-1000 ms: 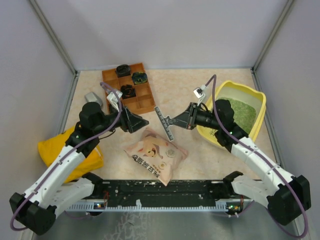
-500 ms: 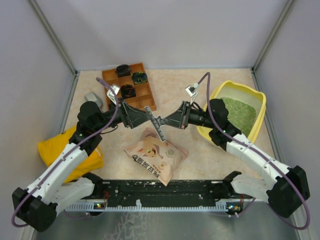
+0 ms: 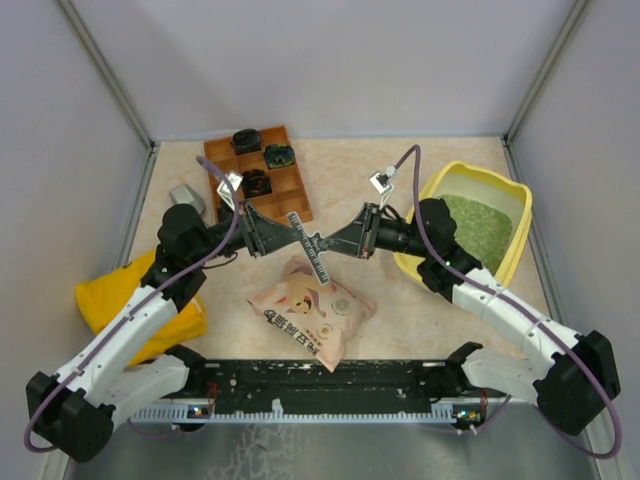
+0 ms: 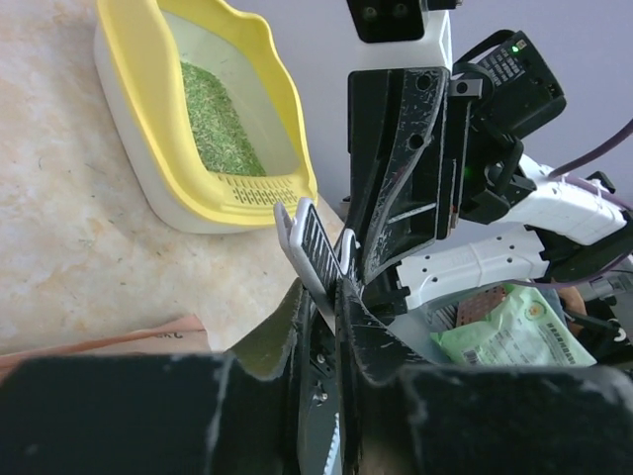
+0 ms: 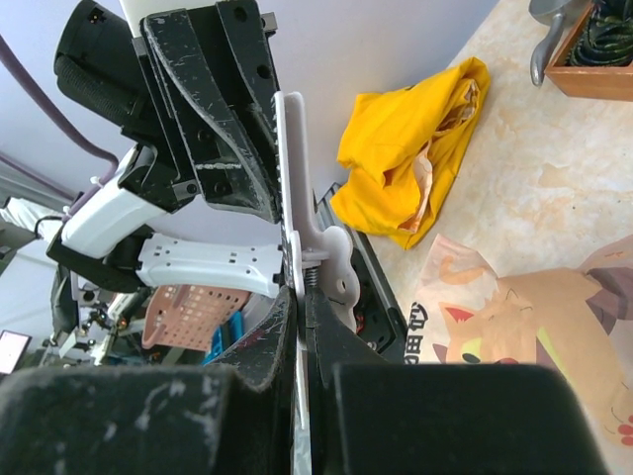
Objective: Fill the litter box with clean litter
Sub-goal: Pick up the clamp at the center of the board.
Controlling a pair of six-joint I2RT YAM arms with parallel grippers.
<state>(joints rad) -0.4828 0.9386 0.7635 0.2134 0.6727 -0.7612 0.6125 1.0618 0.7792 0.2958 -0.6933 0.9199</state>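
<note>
Overhead view, close opposed wrist views sharing scoop (image 3: 314,258)

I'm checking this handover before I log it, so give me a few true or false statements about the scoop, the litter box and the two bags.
1. The left gripper and the right gripper both grip the scoop in mid-air. True.
2. The litter box holds nothing. False: green litter lies in it.
3. The pink pouch lies on the table under the scoop. True.
4. The yellow cloth bag sits right beside the litter box. False: it lies at the left arm's side and the box at the right arm's.
</note>
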